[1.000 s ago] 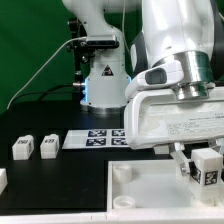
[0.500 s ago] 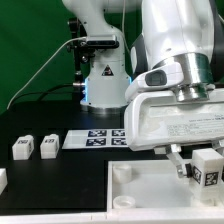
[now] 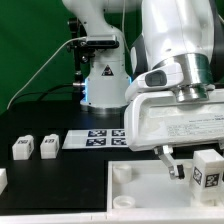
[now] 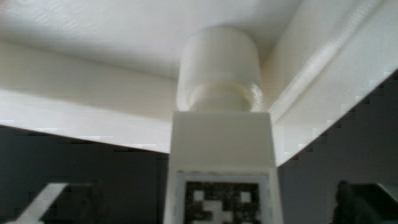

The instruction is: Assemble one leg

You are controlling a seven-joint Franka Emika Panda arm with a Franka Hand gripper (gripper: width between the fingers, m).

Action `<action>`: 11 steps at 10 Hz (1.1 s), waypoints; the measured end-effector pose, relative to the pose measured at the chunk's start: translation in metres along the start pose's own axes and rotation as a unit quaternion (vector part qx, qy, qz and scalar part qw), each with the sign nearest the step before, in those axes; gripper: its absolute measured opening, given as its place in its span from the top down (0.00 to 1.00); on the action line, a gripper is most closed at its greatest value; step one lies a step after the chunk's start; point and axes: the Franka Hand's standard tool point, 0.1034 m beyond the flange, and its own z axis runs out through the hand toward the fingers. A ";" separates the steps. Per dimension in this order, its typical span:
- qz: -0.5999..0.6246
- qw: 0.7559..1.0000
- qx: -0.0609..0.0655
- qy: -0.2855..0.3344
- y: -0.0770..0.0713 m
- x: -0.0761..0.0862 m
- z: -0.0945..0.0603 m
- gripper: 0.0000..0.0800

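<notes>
While astride leg (image 3: 206, 171), end effector (image 4: 210, 204) wide.

Housing: boxy white housing (image 3: 175, 125) with rounded edges and faint grey print across its face.
Fingers: slim dark fingers (image 3: 168, 160) below the housing; the wrist view shows them as two blurred black shapes.
Wrist shell: directly above the housing, a glossy white rounded shell (image 3: 172, 30) with a grey ring (image 3: 158, 76).
Base: behind the housing, a white pedestal (image 3: 102, 75) with a silver collar, a small dark logo and a blue glow low down.
Cable: a thin black cable (image 3: 45, 68) meets the pedestal on the side away from the housing.
</notes>
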 end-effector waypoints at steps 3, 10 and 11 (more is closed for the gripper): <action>0.000 1.000 0.000 0.000 0.000 0.000 0.000 0.19; 0.025 0.979 0.047 -0.197 -0.008 0.020 -0.020 0.19; 0.025 0.969 0.054 -0.239 -0.007 0.021 -0.018 0.19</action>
